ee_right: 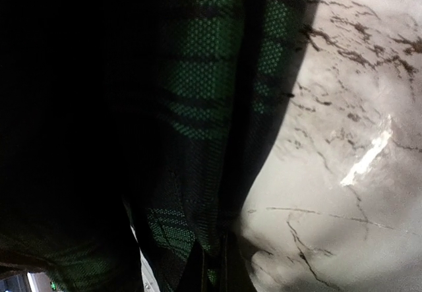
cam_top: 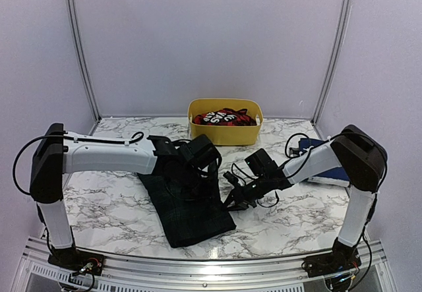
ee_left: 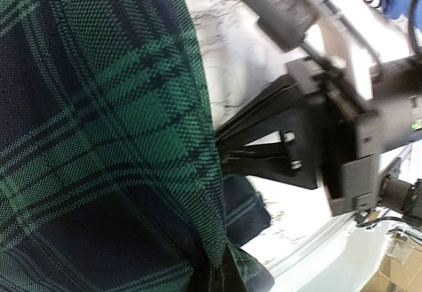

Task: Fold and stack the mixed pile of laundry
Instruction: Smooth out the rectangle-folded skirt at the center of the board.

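The dark green-navy tartan garment (cam_top: pixel 194 213) lies on the marble table between the arms, partly lifted along its right edge. My left gripper (cam_top: pixel 206 173) is shut on its upper part; in the left wrist view the cloth (ee_left: pixel 99 140) fills the left half of the frame and is pinched at the gripper (ee_left: pixel 224 275). My right gripper (cam_top: pixel 232 203) is shut on the garment's right edge; the right wrist view shows dark tartan (ee_right: pixel 198 94) clamped at the gripper (ee_right: pixel 214 269). The red-and-black checked garment (cam_top: pixel 224 116) sits in the yellow tub (cam_top: pixel 224 136). The navy blue garment (cam_top: pixel 335 173) lies at the right, behind the right arm.
The yellow tub stands at the back centre against the wall. Bare marble (cam_top: pixel 105 186) shows left of the tartan garment and at the front right (cam_top: pixel 290 223). A metal rail (cam_top: pixel 198 265) runs along the near edge. The right gripper's body (ee_left: pixel 330 140) shows close in the left wrist view.
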`<action>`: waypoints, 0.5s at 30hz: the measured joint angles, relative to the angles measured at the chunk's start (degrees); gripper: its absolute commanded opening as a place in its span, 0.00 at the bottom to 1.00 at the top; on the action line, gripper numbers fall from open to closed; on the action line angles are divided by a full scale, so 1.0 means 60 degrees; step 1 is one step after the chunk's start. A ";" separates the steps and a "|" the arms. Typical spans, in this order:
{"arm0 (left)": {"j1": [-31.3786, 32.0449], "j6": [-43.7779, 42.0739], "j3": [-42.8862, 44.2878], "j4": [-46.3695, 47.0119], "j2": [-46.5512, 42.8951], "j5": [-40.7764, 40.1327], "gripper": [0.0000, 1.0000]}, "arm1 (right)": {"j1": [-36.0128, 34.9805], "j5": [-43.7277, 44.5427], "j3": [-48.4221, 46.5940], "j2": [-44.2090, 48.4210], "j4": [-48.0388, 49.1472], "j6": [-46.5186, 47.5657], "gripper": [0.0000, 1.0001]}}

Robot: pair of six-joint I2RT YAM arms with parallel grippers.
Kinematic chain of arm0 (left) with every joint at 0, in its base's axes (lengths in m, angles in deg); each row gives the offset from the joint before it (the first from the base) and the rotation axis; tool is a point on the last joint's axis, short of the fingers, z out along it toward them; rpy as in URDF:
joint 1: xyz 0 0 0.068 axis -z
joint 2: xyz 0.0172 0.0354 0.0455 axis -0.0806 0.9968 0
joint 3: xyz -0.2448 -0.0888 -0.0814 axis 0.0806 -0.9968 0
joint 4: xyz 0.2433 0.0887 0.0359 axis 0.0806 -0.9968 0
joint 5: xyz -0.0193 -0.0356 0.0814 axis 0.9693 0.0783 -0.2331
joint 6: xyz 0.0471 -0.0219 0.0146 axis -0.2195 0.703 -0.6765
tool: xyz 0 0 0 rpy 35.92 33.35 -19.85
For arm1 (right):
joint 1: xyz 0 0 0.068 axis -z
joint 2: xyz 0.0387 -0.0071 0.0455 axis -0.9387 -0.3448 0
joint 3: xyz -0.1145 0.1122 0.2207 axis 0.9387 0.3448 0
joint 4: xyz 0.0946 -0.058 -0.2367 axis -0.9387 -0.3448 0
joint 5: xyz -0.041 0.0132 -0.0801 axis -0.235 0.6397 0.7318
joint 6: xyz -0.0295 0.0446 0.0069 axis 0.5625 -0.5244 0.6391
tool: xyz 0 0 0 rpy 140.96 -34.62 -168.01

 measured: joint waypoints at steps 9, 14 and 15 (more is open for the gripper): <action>-0.0004 0.0095 0.0714 0.0346 0.0743 0.0361 0.00 | -0.0047 0.0022 0.0197 0.0149 0.0080 -0.0131 0.00; -0.0040 0.0102 0.0692 0.0627 0.1315 0.0481 0.01 | -0.0051 0.0084 0.0361 0.0437 0.0069 -0.0255 0.25; -0.0069 0.0106 0.0645 0.0707 0.1341 0.0517 0.05 | -0.0051 0.0135 0.0426 0.0568 0.0040 -0.0237 0.30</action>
